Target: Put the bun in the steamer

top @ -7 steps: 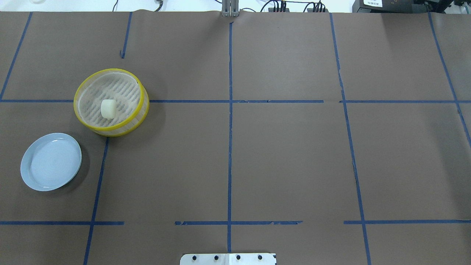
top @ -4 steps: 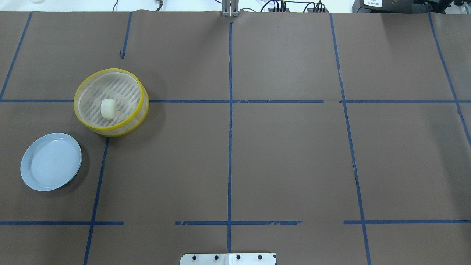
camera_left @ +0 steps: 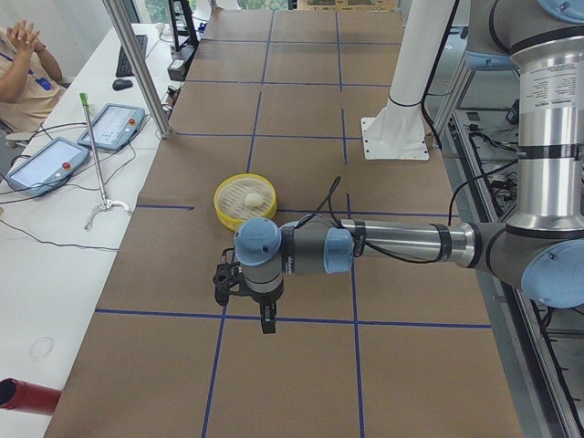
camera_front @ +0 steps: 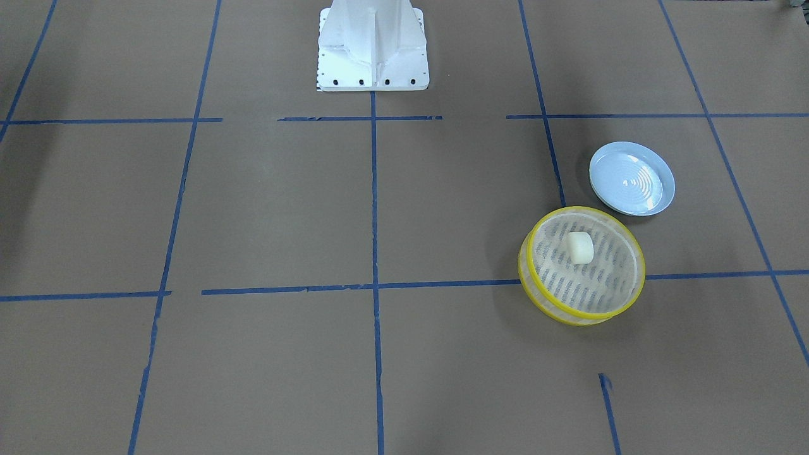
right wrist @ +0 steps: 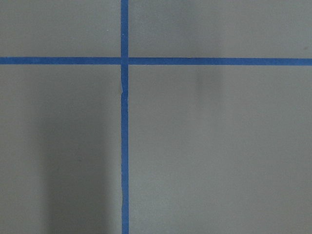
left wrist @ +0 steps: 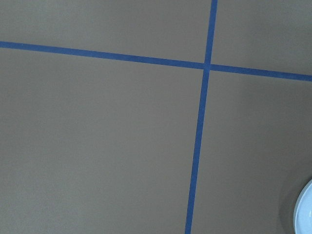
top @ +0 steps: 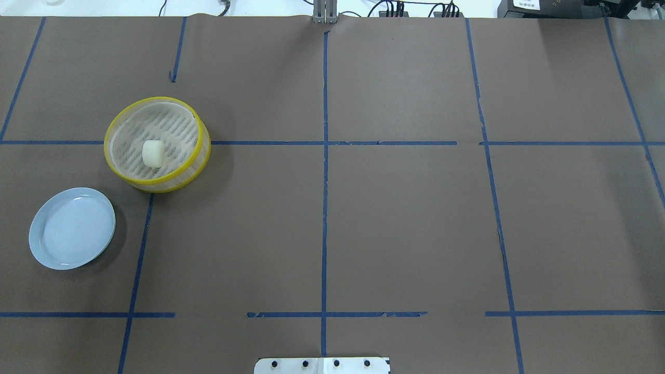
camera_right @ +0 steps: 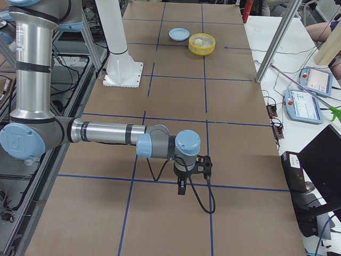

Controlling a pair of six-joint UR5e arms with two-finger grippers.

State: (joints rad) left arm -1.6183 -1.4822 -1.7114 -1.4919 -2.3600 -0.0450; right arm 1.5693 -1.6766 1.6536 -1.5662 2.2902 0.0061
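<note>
Exterior front-facing shows the bun (camera_front: 580, 246) resting on the slatted floor of the steamer (camera_front: 597, 287), inside the yellow rim and toward the side nearest the pale blue plate (camera_front: 632, 179). The plate lies just beside the basket on the brown desk (camera_front: 265, 208). No pincer enters this view, only the white base (camera_front: 373, 44). Overhead exterior agrees: the bun is within the rim, the plate bears nothing, and both arms are out of frame (so nothing here says how the jaws stand). Exterior left has the near arm stretched level above the desk, its left pincer (camera_left: 265, 324) pointing down over a blue tape line. The steamer with the bun sits beyond that pincer and well apart from it; whether the jaws are parted I cannot tell. Exterior right shows the right pincer (camera_right: 181, 189) hanging the same way, with the steamer and plate far off at the desk's other end; its jaws too cannot be judged. Left wrist-mounted sees bare desk, crossed tape and a sliver of plate at the lower right edge, so the plate lies just off to one side of that pincer. Right wrist-mounted sees only desk and tape. Since the bun lies free in the basket and both pincers are well away from it, the placing looks finished and the arms parked clear.
</note>
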